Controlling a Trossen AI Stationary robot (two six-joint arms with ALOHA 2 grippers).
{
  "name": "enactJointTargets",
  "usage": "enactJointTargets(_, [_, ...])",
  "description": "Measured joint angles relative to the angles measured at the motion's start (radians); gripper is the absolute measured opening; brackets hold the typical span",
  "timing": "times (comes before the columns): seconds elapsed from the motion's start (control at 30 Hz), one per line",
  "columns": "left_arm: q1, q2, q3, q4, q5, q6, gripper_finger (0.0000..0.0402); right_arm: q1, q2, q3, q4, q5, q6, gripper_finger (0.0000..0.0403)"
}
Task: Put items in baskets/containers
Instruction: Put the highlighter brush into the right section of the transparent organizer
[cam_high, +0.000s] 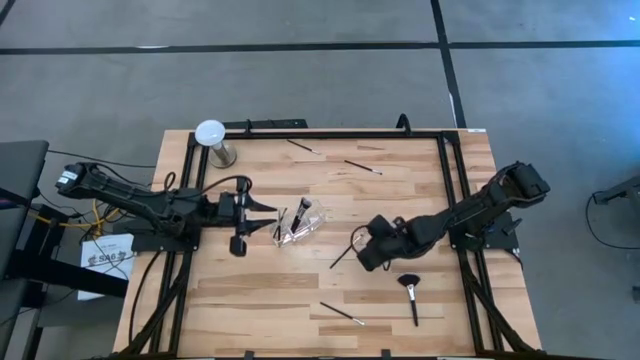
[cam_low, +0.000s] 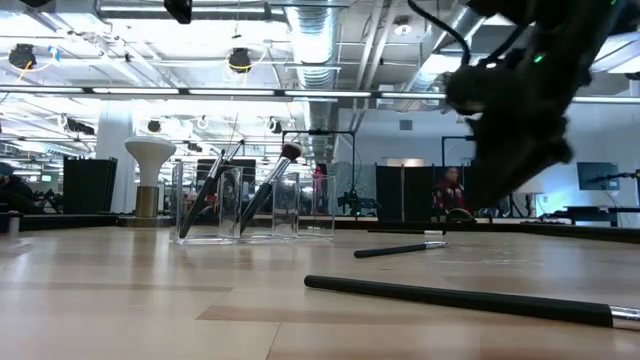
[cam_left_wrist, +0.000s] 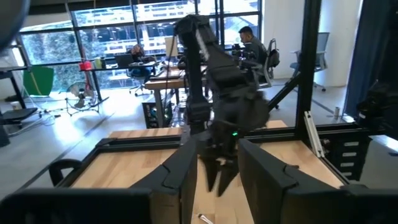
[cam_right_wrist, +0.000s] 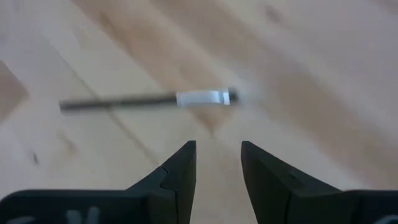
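Observation:
My right gripper (cam_right_wrist: 217, 146) is open and hovers over a thin brush (cam_right_wrist: 146, 101) with a dark handle and silver ferrule, which lies flat on the table; in the high view the gripper (cam_high: 358, 245) is just right of the table's middle, above that brush (cam_high: 343, 256). The clear cup (cam_high: 300, 224) stands left of it, with several brushes (cam_low: 270, 185) leaning inside against its walls. My left gripper (cam_high: 266, 205) is open, level, just left of the cup. A fan brush (cam_high: 409, 288) and other brushes (cam_high: 342, 313) (cam_high: 362, 167) (cam_high: 304, 148) lie loose on the table.
A white-domed stand (cam_high: 212, 140) stands near the far left corner. A black frame rail (cam_high: 320, 133) runs around the table's far and side edges. Bare wood lies between the cup and the near edge. People sit in the room beyond the table.

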Motion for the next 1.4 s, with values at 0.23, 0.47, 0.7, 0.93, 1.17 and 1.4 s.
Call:
enactJointTargets(0.23, [0.007, 0.000, 0.000, 0.000, 0.000, 0.000, 0.0113, 0.168, 0.000, 0.062, -0.088, -0.174, 0.313, 0.0099])
enactJointTargets(0.47, [0.007, -0.026, 0.000, 0.000, -0.002, -0.066, 0.0114, 0.359, 0.001, 0.062, -0.195, -0.233, 0.633, 0.0097])
enactJointTargets(0.7, [0.005, -0.049, 0.000, -0.008, -0.019, -0.111, 0.0114, 0.435, 0.013, 0.065, -0.214, -0.238, 0.768, 0.0106])
enactJointTargets(0.93, [0.005, -0.049, 0.000, -0.011, -0.020, -0.112, 0.0114, 0.437, 0.125, 0.115, -0.259, -0.370, 0.764, 0.0120])
enactJointTargets(1.17, [0.005, -0.049, 0.000, -0.016, -0.020, -0.107, 0.0114, 0.436, 0.203, 0.161, -0.242, -0.387, 0.773, 0.0149])
enactJointTargets(1.4, [0.005, -0.049, 0.000, -0.024, -0.019, -0.106, 0.0114, 0.433, 0.281, 0.180, -0.255, -0.459, 0.772, 0.0135])
